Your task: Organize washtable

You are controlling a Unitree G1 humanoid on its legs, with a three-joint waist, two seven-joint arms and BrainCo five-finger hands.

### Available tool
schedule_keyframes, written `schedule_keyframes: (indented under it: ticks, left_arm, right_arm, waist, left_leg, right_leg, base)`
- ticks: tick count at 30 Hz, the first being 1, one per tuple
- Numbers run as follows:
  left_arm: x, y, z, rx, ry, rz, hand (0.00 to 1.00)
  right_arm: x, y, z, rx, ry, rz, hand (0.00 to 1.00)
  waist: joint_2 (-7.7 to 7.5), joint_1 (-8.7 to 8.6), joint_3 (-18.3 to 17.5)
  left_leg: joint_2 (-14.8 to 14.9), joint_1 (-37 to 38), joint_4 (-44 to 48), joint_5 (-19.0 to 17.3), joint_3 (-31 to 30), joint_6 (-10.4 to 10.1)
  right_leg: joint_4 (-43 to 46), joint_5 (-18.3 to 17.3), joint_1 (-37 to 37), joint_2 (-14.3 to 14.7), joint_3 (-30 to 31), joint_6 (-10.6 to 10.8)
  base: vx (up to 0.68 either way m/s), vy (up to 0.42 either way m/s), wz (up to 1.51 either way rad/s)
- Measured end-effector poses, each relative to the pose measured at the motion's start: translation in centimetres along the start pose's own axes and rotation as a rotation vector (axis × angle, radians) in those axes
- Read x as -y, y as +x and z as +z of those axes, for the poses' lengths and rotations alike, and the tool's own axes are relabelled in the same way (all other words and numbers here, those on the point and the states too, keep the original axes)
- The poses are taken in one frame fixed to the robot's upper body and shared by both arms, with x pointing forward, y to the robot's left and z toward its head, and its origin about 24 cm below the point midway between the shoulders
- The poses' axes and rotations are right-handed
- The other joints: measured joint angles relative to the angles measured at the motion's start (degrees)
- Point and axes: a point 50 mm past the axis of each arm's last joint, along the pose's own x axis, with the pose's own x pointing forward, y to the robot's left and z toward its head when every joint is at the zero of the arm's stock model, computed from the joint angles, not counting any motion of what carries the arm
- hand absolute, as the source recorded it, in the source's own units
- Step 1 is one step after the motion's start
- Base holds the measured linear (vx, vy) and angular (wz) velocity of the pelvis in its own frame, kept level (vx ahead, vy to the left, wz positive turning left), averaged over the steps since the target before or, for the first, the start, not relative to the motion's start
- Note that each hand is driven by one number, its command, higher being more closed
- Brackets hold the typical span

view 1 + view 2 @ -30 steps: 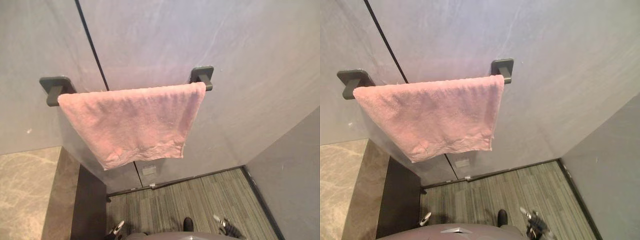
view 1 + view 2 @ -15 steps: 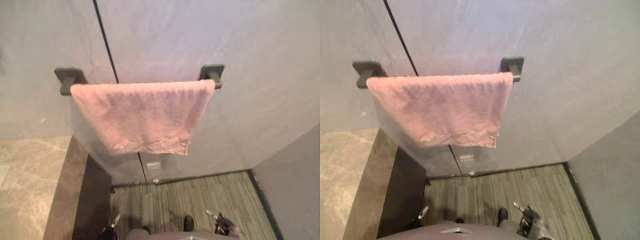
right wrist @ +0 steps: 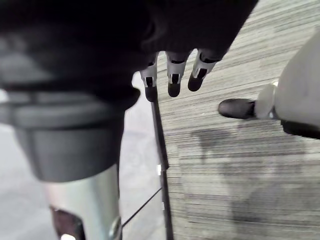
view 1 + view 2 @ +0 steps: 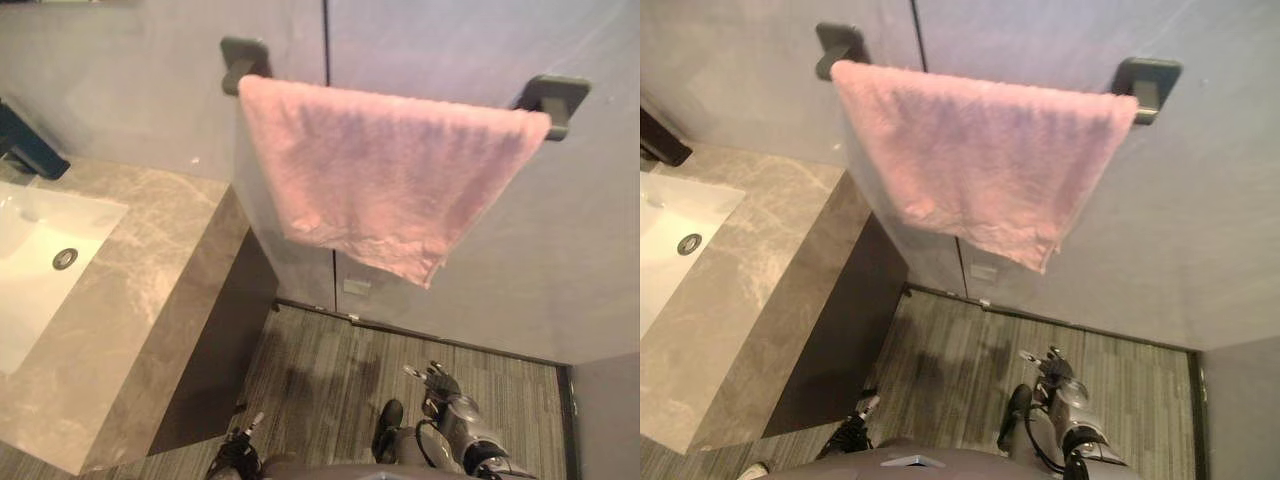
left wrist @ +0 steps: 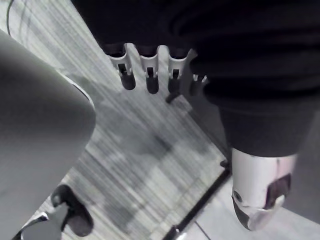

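Note:
A marble washtable counter (image 4: 150, 300) stands at the left, with a white sink (image 4: 25, 270) set in it and a dark faucet (image 4: 25, 145) behind the basin. A pink towel (image 4: 385, 185) hangs spread over a dark bar (image 4: 552, 97) on the grey wall. My right hand (image 4: 440, 385) hangs low above the floor, its fingers (image 3: 172, 75) relaxed and holding nothing. My left hand (image 4: 243, 432) hangs low near the counter's dark side, its fingers (image 5: 150, 75) also loose and empty.
The sink has a round metal drain (image 4: 65, 258). A dark cabinet side (image 4: 225, 340) drops from the counter's edge to the striped grey floor (image 4: 320, 370). A wall socket plate (image 4: 352, 287) sits low under the towel.
The camera has swung left, so the counter, sink and faucet have come into view. The towel hangs on its bar as before. Both hands stay low.

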Motion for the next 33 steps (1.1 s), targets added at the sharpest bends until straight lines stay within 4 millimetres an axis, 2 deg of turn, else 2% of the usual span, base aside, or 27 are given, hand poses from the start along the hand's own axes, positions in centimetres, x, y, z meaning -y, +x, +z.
schedule_keyframes:
  ticks: [2, 3, 4, 5, 6, 7, 8, 9, 10, 12, 14, 17, 19, 21, 22, 23, 24, 25, 26, 28, 29, 30, 31, 32, 33]
  left_arm:
    - [0.3, 0.1, 0.5, 0.012, 0.042, -0.019, 0.00]
    - [0.7, 0.3, 1.8, 0.055, 0.091, -0.041, 0.00]
    - [0.8, 0.4, 2.3, 0.076, 0.123, -0.049, 0.00]
    - [1.0, 0.4, 3.5, 0.126, 0.165, -0.064, 0.00]
    - [1.5, 0.4, 3.9, 0.154, 0.207, -0.083, 0.00]
    - [1.2, 0.4, 4.0, 0.158, 0.232, -0.081, 0.00]
    - [0.6, 0.4, 3.5, 0.135, 0.250, -0.067, 0.00]
    - [0.8, 0.4, 3.2, 0.122, 0.236, -0.068, 0.00]
    - [0.8, 0.4, 3.2, 0.126, 0.227, -0.064, 0.00]
    - [-0.3, 0.2, 1.9, 0.084, 0.184, -0.028, 0.00]
    - [-1.4, 0.0, 1.1, 0.056, 0.121, 0.013, 0.00]
    - [-2.4, -0.2, 0.5, 0.040, 0.104, 0.046, 0.00]
    - [-4.2, -0.9, -1.7, -0.044, 0.115, 0.090, 0.00]
    - [-4.7, -1.1, -2.5, -0.083, 0.118, 0.104, 0.00]
    - [-4.8, -1.1, -2.8, -0.093, 0.122, 0.106, 0.00]
    - [-4.6, -1.2, -3.2, -0.109, 0.134, 0.099, 0.00]
    - [-4.3, -1.4, -3.8, -0.125, 0.142, 0.087, 0.00]
    - [-4.3, -1.5, -4.0, -0.131, 0.130, 0.093, 0.00]
    - [-4.6, -1.5, -4.1, -0.136, 0.127, 0.102, 0.00]
    - [-4.9, -1.8, -4.7, -0.153, 0.127, 0.109, 0.00]
    - [-5.0, -1.9, -4.8, -0.153, 0.120, 0.113, 0.00]
    - [-5.1, -2.0, -5.1, -0.155, 0.126, 0.119, 0.00]
    - [-5.2, -2.1, -5.1, -0.155, 0.121, 0.122, 0.00]
    - [-5.3, -2.1, -5.2, -0.156, 0.105, 0.129, 0.00]
    - [-5.4, -2.1, -5.0, -0.151, 0.102, 0.131, 0.00]
  right_arm:
    - [0.3, -0.1, -0.2, -0.007, -0.010, -0.003, 0.00]
    - [-0.3, 0.0, 0.0, -0.001, -0.018, 0.012, 0.00]
    - [-0.5, 0.0, 0.0, 0.001, -0.031, 0.020, 0.00]
    - [-0.4, -0.1, -0.2, -0.004, -0.055, 0.025, 0.00]
    - [-0.3, 0.0, 0.1, 0.007, -0.077, 0.029, 0.00]
    - [-0.7, -0.1, -0.1, 0.002, -0.092, 0.043, 0.00]
    - [-1.5, -0.1, -0.1, 0.004, -0.131, 0.090, 0.00]
    - [-1.2, -0.3, -0.9, -0.020, -0.123, 0.088, 0.00]
    - [-1.0, -0.4, -1.5, -0.035, -0.113, 0.082, 0.00]
    - [-0.9, -1.0, -3.3, -0.091, -0.088, 0.081, 0.00]
    - [-1.3, -1.1, -3.7, -0.101, -0.090, 0.095, 0.00]
    - [-1.8, -0.7, -2.8, -0.080, -0.133, 0.124, 0.00]
    - [-3.1, -0.3, -0.9, -0.027, -0.190, 0.166, 0.00]
    - [-3.6, 0.0, 0.2, 0.005, -0.223, 0.181, 0.00]
    - [-3.9, 0.1, 0.6, 0.018, -0.232, 0.184, 0.00]
    - [-3.7, 0.2, 1.2, 0.035, -0.243, 0.177, 0.00]
    - [-3.2, 0.2, 0.9, 0.024, -0.248, 0.159, 0.00]
    - [-2.7, 0.1, 0.1, -0.010, -0.252, 0.142, 0.00]
    - [-2.2, 0.1, -0.3, -0.024, -0.273, 0.129, 0.00]
    - [-1.6, 0.1, -0.3, -0.024, -0.304, 0.109, 0.00]
    - [-1.4, 0.1, -0.2, -0.020, -0.307, 0.103, 0.00]
    - [-1.2, 0.1, -0.5, -0.033, -0.324, 0.102, 0.00]
    - [-1.2, 0.0, -0.8, -0.045, -0.333, 0.104, 0.00]
    - [-1.2, -0.2, -1.6, -0.067, -0.332, 0.107, 0.00]
    - [-1.1, -0.4, -2.4, -0.086, -0.326, 0.108, 0.00]
  waist:
    - [0.42, 0.09, 0.2]
    - [-1.64, 0.27, 1.3]
    - [-3.32, 0.23, 2.1]
    - [-3.65, -0.30, 2.4]
    - [-3.15, -0.67, 2.9]
    - [-4.37, 0.74, 3.1]
    - [-3.29, 1.06, 3.0]
    - [-2.86, -0.13, 2.7]
    - [-2.19, -0.06, 2.9]
    - [-3.93, 0.54, 2.0]
    - [-4.97, 1.36, 0.2]
    - [-4.19, 3.53, -1.9]
    - [-3.12, 4.15, -3.8]
    - [-1.96, 4.78, -3.1]
    - [-1.49, 4.92, -2.7]
    - [0.93, 4.93, -0.8]
    - [1.97, 4.79, -0.1]
    - [1.24, 4.75, 0.9]
    - [0.51, 4.84, 1.2]
    - [0.05, 5.31, 0.7]
    - [-0.30, 5.36, 0.7]
    - [-0.31, 5.58, 0.7]
    - [-0.27, 5.60, 0.7]
    - [-0.23, 5.38, 0.6]
    - [-0.23, 5.27, 0.6]
  left_leg:
    - [-0.1, 0.9, -1.9, -3.1, 0.7, 0.4]
    - [-2.6, -2.4, 4.5, -5.1, -0.6, -0.3]
    - [-3.9, -3.2, 4.5, -7.1, -1.1, 1.7]
    - [-5.1, -2.7, -5.4, -8.2, -0.6, 5.2]
    - [-5.0, -3.5, -11.8, -2.1, -1.0, 6.8]
    - [-6.8, -2.9, -10.2, -2.0, 0.4, 7.6]
    - [-6.5, -4.1, -7.6, -1.9, 0.8, 8.1]
    - [-6.2, -5.6, -6.2, -1.5, -1.7, 8.9]
    - [-6.5, -5.6, -6.5, -1.0, -2.8, 9.3]
    - [-9.9, -6.3, -7.2, 1.2, -7.4, 10.5]
    - [-12.3, -8.1, -7.7, 3.3, -11.0, 10.5]
    - [-13.0, -11.9, -8.3, 6.7, -14.3, 9.8]
    - [-12.0, -17.8, -8.2, 9.9, -17.1, 7.9]
    - [-10.1, -20.4, -9.1, 12.1, -19.3, 6.4]
    - [-9.2, -21.4, -9.8, 13.1, -20.4, 5.9]
    - [-7.2, -22.0, -11.2, 13.8, -23.4, 5.3]
    - [-5.7, -21.5, -13.4, 13.3, -24.3, 5.8]
    - [-4.3, -20.5, -16.2, 10.5, -22.6, 7.9]
    - [-5.0, -20.7, -16.5, 11.3, -18.1, 7.8]
    - [-7.1, -21.8, -12.0, 11.2, -13.2, 8.0]
    - [-8.3, -23.0, -5.8, 10.8, -10.6, 8.6]
    - [-8.5, -23.8, 7.4, 8.1, -8.1, 9.8]
    - [-7.9, -23.1, 12.0, 6.3, -7.5, 9.6]
    - [-5.4, -21.0, 19.3, 2.4, -6.2, 8.7]
    - [-1.7, -18.0, 23.5, 0.8, -5.1, 8.2]
  right_leg:
    - [0.7, 1.4, -1.4, -0.4, 0.3, -0.1]
    - [2.1, 2.0, -1.8, -3.7, 2.1, 0.0]
    - [2.5, 2.3, -1.7, -5.3, 3.0, 0.5]
    - [3.4, 3.0, -0.8, -7.7, 3.7, 1.5]
    - [4.8, 3.9, -0.8, -7.9, 6.0, 3.6]
    - [5.1, 4.9, -1.4, -8.7, 9.4, 5.3]
    - [10.2, 3.1, -2.9, -8.3, 15.6, 6.9]
    - [20.4, -1.9, -3.2, -7.8, 18.2, 5.1]
    - [25.2, -4.6, -3.1, -7.6, 19.4, 5.7]
    - [38.2, -12.0, 0.7, -8.3, 24.7, 6.7]
    - [41.5, -14.4, 4.6, -7.8, 28.2, 6.7]
    - [33.1, -19.4, 9.9, -4.8, 33.2, 7.2]
    - [24.3, -24.4, 10.8, -2.5, 35.0, 5.0]
    - [19.4, -25.5, 11.1, -0.4, 33.4, 3.5]
    - [17.9, -26.0, 11.1, 0.7, 32.7, 3.6]
    - [17.3, -25.6, 11.2, 3.5, 29.8, 3.3]
    - [17.3, -25.0, 11.3, 4.8, 27.5, 2.4]
    - [16.9, -24.2, 11.5, 4.3, 24.8, 0.6]
    - [17.0, -23.5, 11.1, 3.1, 22.8, -0.2]
    - [16.0, -20.9, 9.1, 0.7, 20.7, 0.0]
    - [14.7, -18.9, 8.1, -0.5, 20.0, 0.3]
    - [11.6, -15.4, 7.8, -1.4, 18.8, 0.8]
    - [10.6, -14.1, 7.8, -1.5, 18.3, 1.3]
    - [9.3, -12.4, 8.2, -1.6, 17.0, 1.6]
    - [9.0, -11.3, 8.2, -1.9, 15.1, 2.3]
  base:
    - [-0.05, 0.255, -0.06]
    - [-0.10, 0.235, -0.13]
    - [-0.16, 0.248, 0.11]
    - [-0.19, 0.261, 0.20]
    - [-0.20, 0.328, -0.11]
    - [-0.01, 0.351, -0.51]
    - [0.27, 0.230, -0.09]
    - [0.42, 0.121, 0.46]
    - [0.51, -0.004, 1.21]
    - [0.45, -0.072, 1.21]
    - [0.33, -0.111, 1.10]
    - [0.10, -0.135, 0.74]
    - [-0.13, -0.250, 0.58]
    - [-0.19, -0.253, 0.47]
    - [-0.29, -0.312, 0.65]
    - [-0.35, -0.270, 0.89]
    - [-0.48, -0.201, 1.25]
    - [-0.53, -0.092, 1.30]
    - [-0.51, -0.033, 1.12]
    - [-0.35, 0.016, 0.59]
    - [-0.11, 0.034, 0.48]
    - [0.07, -0.002, 0.47]
    - [0.37, -0.073, 0.53]
    - [0.44, -0.111, 0.59]
    - [0.40, -0.102, 0.70]
